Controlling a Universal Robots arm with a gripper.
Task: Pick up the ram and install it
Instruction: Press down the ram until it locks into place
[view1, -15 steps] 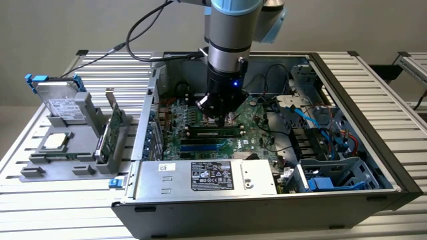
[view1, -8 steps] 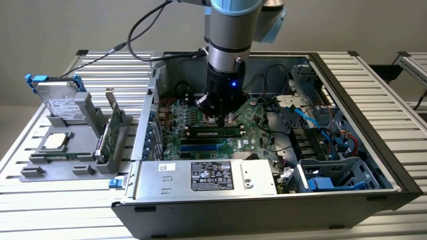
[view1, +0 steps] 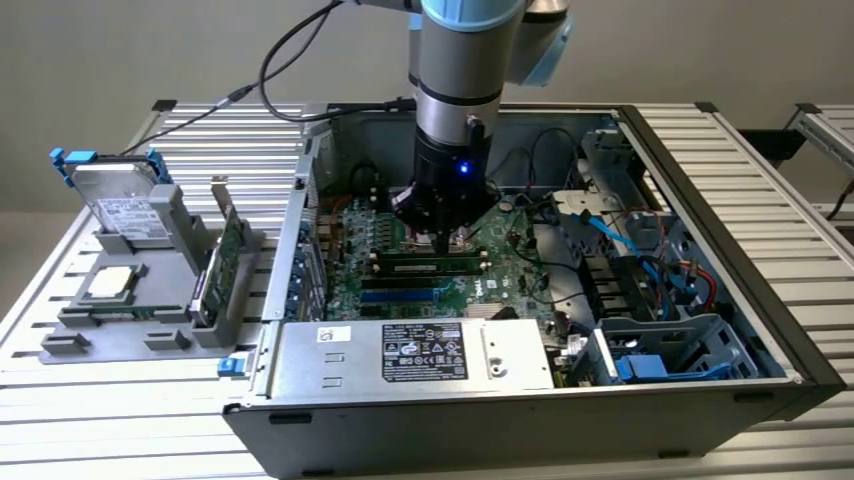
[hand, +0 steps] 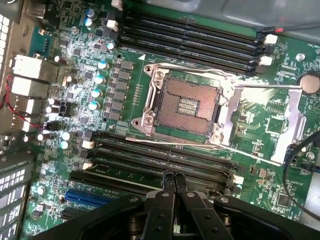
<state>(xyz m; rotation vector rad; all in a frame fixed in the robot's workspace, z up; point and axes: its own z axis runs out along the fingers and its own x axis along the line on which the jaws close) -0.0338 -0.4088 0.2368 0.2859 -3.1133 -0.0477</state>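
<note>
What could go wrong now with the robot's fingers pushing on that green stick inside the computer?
The closed fingers press the ram down among the slots. If it sits crooked, hard pushing might bend it or the green board. The open chip socket lies close by, so a slip could hurt its tiny pins. Loose cables hang near the arm and might snag.

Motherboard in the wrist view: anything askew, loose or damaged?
One oddity: the CPU socket is empty, its retention frame swung open beside it. No damage visible. A green ram lies level in a slot below the socket, the shut tool at its edge; the other slots are bare.
</note>
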